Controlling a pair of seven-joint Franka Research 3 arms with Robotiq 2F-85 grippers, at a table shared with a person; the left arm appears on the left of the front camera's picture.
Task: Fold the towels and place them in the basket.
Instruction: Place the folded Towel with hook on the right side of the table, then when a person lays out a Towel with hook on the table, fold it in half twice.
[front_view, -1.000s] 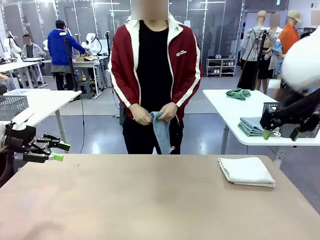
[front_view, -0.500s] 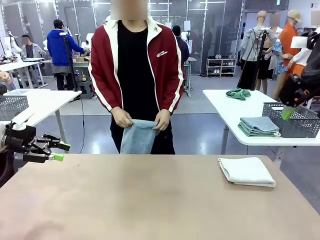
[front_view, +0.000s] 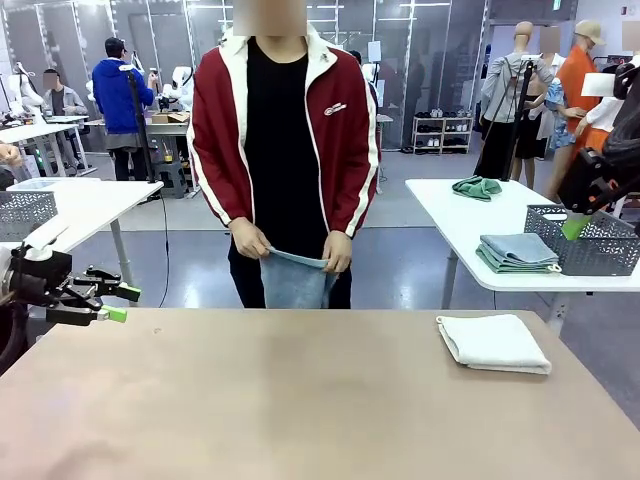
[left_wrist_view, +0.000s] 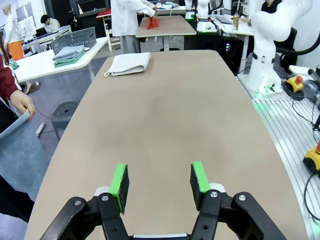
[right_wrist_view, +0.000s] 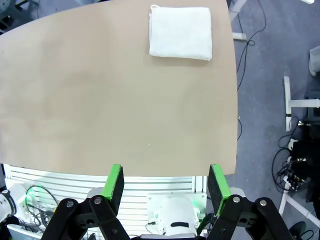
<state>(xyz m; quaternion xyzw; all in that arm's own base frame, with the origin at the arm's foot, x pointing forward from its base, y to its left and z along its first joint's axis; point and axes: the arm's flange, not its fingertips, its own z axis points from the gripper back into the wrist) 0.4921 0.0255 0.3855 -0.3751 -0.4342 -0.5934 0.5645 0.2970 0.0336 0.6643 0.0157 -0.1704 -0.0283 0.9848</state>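
A cream-white towel (front_view: 493, 342) lies folded on the table near its right edge; it also shows as the towel (right_wrist_view: 181, 32) from above and the towel (left_wrist_view: 129, 63) across the table. At the far edge a person holds a light blue towel (front_view: 295, 280) in both hands, below waist height. The dark grey mesh basket (front_view: 590, 245) stands on a side table to the right. My left gripper (front_view: 122, 303) hovers open at the table's left edge, empty, and in its own view the left gripper (left_wrist_view: 159, 180) is open. My right gripper (front_view: 578, 222) is raised high at the right, and in its own view the right gripper (right_wrist_view: 166, 175) is open and empty.
Folded grey-green towels (front_view: 515, 252) lie beside the basket on the white side table (front_view: 450, 215), with a green cloth (front_view: 476, 186) behind. A paler grey mesh basket (front_view: 25, 212) sits on another table at the left. The brown tabletop (front_view: 280, 400) is bare in the middle.
The person held the blue towel gathered, then spread it out between both hands. My right gripper rose up and to the right. My left gripper stayed still.
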